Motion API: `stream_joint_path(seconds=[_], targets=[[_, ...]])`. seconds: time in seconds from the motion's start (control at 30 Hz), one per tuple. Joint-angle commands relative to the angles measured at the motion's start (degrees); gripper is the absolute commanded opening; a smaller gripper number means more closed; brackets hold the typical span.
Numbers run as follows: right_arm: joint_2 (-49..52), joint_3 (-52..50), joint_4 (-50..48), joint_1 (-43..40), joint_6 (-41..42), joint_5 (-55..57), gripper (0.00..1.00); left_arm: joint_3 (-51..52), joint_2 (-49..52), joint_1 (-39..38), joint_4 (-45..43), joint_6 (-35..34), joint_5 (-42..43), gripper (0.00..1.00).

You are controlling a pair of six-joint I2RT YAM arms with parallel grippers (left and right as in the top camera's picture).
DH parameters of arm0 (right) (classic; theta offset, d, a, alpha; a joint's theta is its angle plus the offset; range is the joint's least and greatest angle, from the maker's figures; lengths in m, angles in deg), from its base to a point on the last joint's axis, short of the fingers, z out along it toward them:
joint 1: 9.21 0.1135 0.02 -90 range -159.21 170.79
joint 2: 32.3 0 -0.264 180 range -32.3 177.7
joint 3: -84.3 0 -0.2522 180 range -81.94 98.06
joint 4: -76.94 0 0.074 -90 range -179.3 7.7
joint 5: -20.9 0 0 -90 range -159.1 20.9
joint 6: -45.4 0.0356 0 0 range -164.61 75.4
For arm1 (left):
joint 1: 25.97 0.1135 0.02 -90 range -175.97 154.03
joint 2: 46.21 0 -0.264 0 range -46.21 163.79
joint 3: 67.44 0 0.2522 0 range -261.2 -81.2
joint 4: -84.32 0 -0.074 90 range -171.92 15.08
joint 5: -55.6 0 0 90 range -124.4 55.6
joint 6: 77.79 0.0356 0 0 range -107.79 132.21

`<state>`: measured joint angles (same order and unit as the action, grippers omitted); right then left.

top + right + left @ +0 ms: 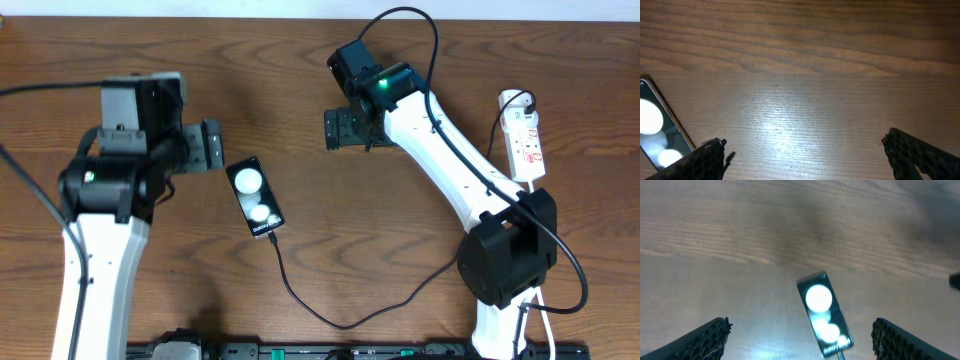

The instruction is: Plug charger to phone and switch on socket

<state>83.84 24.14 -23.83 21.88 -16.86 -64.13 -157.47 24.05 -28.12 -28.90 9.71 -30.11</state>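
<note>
At left, the left gripper [212,145] hangs wide open just beside the phone [256,197], whose charger [300,300] seems plugged in. At centre, the right gripper [335,128], also wide, is nearer the socket [526,140], lying lengthwise up-down at far right.

From overhead we look straight down on the whole table [290,60]. Our wrist views hang close above it, facing down past their fingers [705,340]. All share the phone [256,197], ahead of the left gripper [801,332].

Dark brown wood-grain table [270,60] w/ soft glare patch on top, black strip [400,352] along btm edge
</note>
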Motion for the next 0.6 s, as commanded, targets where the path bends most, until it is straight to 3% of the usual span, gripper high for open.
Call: stream_joint_path(seconds=[0.0, 0.13, 0.23, 0.57], targets=[[-1.66, 1.11, 0.04, 0.48, -0.81, 1.09, 0.99, 2.69, -7.21, -0.31, 0.94, 1.01, -0.74, 0.92], [-1.66, 1.11, 0.04, 0.48, -0.81, 1.09, 0.99, 10.47, -16.70, -0.31, -3.23, 0.98, -0.70, 0.92], [-1.66, 1.11, 0.04, 0.48, -0.81, 1.09, 0.99, 18.45, -24.55, -0.31, -11.67, 0.68, -0.68, 0.92], [-1.66, 1.11, 0.04, 0.48, -0.81, 1.09, 0.99, 49.24, -45.24, -0.28, -60.13, 0.13, -0.26, 0.92]])
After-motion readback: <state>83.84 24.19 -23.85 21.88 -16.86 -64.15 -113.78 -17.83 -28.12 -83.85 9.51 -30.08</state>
